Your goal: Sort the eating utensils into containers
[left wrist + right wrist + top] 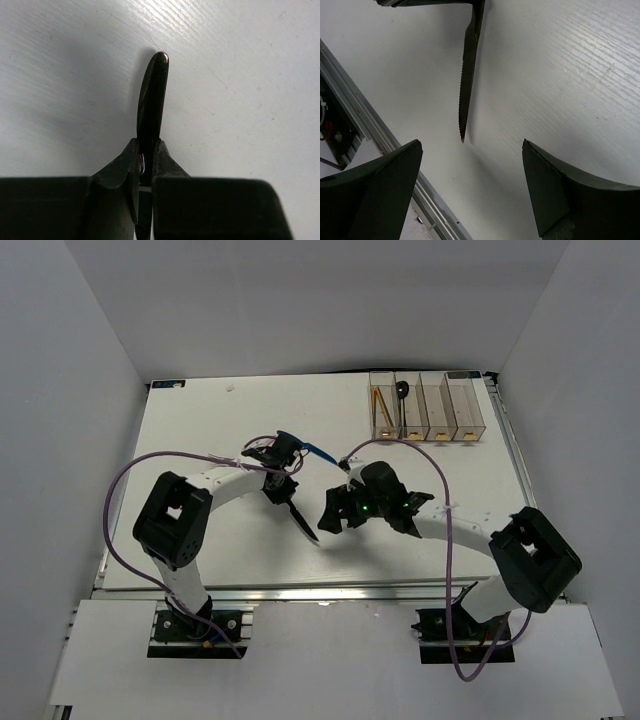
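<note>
Knife (468, 75), dark w/ serrated edge, is clamped in L tool (145, 152) over surface (240, 100). R tool (470, 190) is spread wide, nothing gripped.

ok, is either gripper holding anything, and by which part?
Left gripper is shut on a slim dark serrated knife, pinched around mid-length, apparently where handle meets blade. Right gripper is open, holding nothing.

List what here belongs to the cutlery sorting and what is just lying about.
Belongs to the job:
knife, held in the left pincer
right pincer, open
bins
chopsticks and spoon, already binned
blue-handled piece on the table

Just lying about:
purple cable
metal rail
</note>
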